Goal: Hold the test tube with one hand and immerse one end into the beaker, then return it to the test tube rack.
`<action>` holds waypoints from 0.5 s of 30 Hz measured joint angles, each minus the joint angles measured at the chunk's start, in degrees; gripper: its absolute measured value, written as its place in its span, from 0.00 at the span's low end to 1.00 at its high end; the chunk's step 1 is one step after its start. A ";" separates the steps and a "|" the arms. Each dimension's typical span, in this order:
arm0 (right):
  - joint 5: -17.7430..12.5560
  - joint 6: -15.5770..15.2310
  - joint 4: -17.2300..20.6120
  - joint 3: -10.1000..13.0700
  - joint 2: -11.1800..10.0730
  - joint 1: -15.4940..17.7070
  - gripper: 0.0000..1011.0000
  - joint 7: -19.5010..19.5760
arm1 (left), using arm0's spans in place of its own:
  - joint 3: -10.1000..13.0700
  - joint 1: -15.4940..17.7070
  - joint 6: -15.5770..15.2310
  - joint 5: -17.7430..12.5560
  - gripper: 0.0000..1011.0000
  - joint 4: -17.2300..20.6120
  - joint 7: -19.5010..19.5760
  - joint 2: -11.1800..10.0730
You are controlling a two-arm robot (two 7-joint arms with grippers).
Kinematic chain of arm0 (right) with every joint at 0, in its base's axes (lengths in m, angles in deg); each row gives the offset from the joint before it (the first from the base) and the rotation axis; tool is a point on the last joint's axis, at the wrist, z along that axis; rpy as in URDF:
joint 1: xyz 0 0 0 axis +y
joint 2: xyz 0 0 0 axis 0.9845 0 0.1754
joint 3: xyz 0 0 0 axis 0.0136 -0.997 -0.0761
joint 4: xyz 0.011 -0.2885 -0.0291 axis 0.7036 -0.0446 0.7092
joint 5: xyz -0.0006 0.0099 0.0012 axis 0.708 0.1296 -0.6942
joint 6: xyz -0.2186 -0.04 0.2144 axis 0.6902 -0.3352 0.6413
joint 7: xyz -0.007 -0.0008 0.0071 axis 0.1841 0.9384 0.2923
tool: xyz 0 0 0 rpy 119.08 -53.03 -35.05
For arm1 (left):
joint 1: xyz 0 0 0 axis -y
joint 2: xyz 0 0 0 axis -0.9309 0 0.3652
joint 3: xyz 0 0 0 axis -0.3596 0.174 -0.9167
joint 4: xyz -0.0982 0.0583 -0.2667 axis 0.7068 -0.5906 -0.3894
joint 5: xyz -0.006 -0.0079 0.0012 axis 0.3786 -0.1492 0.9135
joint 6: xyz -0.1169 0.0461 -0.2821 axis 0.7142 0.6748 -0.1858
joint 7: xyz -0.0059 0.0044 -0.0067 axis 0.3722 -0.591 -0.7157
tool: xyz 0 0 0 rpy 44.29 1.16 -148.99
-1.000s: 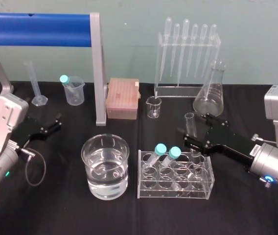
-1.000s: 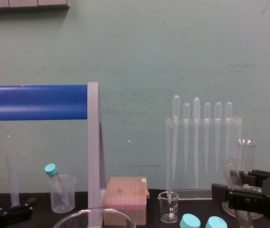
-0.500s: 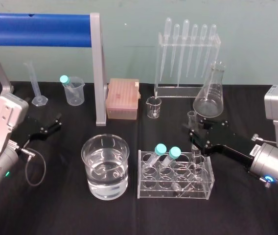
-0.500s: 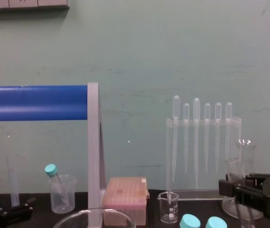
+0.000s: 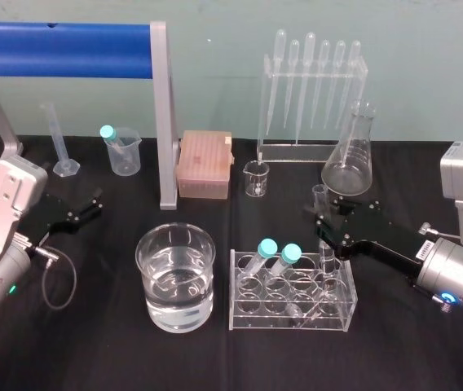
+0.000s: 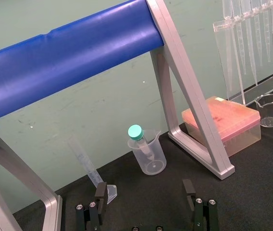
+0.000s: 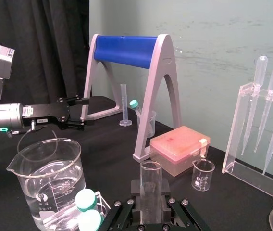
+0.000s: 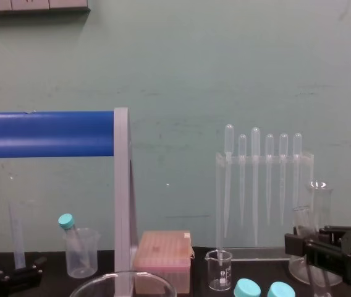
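The test tube [image 5: 319,199] stands nearly upright in a far right slot of the clear test tube rack [image 5: 290,316], its open rim above the rack. My right gripper [image 5: 323,230] is shut on its middle. In the right wrist view the test tube [image 7: 151,185] sits clamped between the right gripper's black fingers [image 7: 151,206]. The beaker [image 5: 175,275], wide and holding water, stands just left of the rack. My left gripper [image 5: 91,205] rests open at the table's left, fingers [image 6: 100,192] wide apart over bare cloth.
Two teal-capped tubes [image 5: 268,248] lean in the rack's left slots. Behind stand a small glass beaker [image 5: 257,178], a conical flask [image 5: 348,159], a pipette stand [image 5: 311,90] and a pink tip box [image 5: 205,163]. A blue roller frame [image 5: 60,39], plastic beaker [image 5: 123,151] and cylinder [image 5: 60,142] fill the back left.
My right gripper's fingers have closed onto the test tube. The left arm has not moved.
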 joint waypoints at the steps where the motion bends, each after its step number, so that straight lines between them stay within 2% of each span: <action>1: 0.00 0.00 0.00 0.00 0.00 0.00 0.22 0.00 | 0.00 0.00 0.00 0.00 0.99 0.00 0.00 0.00; 3: 0.00 0.00 0.00 0.00 0.00 0.00 0.22 0.00 | 0.00 0.00 0.00 0.00 0.99 0.00 0.00 0.00; 8: -2.24 -0.60 0.84 1.08 0.01 0.36 0.22 -0.36 | 0.00 0.00 0.00 0.00 0.99 0.00 0.00 0.00; 11: -4.74 -0.78 2.57 2.43 -0.18 0.92 0.22 -0.68 | 0.00 0.00 0.00 0.00 0.99 0.00 0.00 0.00; 15: -6.58 -0.30 4.33 3.68 -0.52 1.34 0.22 -0.73 | 0.00 0.00 0.00 0.00 0.99 0.00 0.00 0.00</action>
